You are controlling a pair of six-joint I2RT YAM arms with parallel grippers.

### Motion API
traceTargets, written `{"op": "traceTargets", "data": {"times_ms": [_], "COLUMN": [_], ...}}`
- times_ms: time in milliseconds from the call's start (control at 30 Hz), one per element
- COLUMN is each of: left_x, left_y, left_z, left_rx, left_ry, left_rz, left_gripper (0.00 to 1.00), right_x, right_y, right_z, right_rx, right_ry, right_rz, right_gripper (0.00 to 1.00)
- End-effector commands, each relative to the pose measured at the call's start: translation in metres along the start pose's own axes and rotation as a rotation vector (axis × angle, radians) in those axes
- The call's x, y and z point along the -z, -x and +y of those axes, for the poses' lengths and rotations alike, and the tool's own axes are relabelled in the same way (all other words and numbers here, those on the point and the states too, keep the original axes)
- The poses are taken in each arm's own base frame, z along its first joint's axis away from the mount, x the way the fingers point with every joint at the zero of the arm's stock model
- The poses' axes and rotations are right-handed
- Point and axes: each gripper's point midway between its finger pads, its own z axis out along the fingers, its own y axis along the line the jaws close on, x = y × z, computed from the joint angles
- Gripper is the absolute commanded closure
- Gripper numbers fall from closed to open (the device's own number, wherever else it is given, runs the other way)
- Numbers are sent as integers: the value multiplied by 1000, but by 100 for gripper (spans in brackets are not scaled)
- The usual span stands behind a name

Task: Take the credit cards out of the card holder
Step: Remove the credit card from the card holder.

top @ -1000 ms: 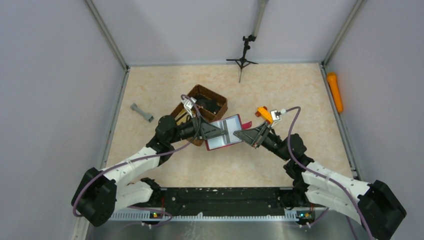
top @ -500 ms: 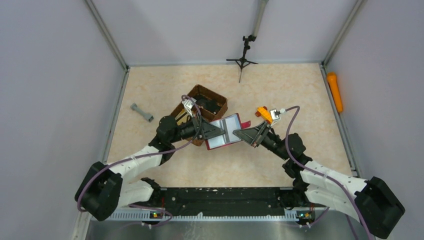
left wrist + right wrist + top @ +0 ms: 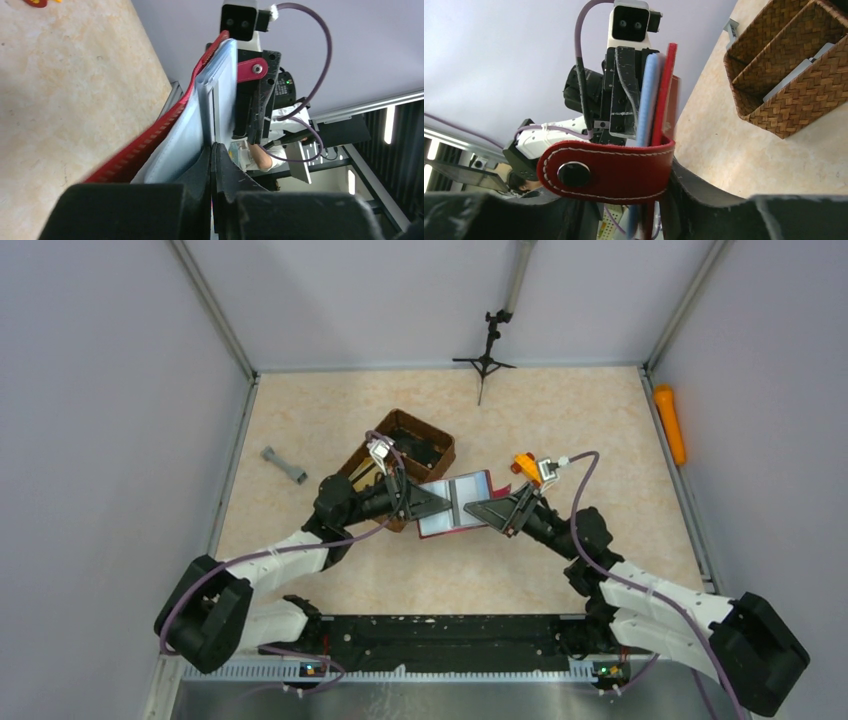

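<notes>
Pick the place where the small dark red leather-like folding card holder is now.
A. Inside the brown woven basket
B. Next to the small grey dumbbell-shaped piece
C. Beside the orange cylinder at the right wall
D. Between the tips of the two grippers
D: the top view shows the card holder, opened, between the left gripper and the right gripper, beside the brown woven basket and not in it.

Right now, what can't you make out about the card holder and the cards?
- How many credit cards: left wrist view shows only edges; too small from above.
- Whether the right fingers grip: snap tab covers them, right wrist view.
- Basket contents: cut off at right wrist view's edge.
</notes>
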Motion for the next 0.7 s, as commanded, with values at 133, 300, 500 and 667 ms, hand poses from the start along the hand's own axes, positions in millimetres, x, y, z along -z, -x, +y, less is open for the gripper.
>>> {"op": "traceTargets", "data": {"times_ms": [133,300,500,667], "left_x": [4,6,6,1], "left_y": [-3,-4,-4,-6], "left_z": [6,9,10,6], "left_rx": [-88,-96,-86,-63], "left_ry": [92,116,114,82], "left_rz": [26,33,31,64], "left_gripper": [100,100,96,69], "right_x": [3,7,8,5], "right_y": [12,18,19,14], "right_z": [15,7,7,9], "right_rx": [54,64,68,41], "right_ry": [11,-45,-53,-29], "right_rz": [-55,-87,-91,-64], "right_gripper": [63,85,94,100]}}
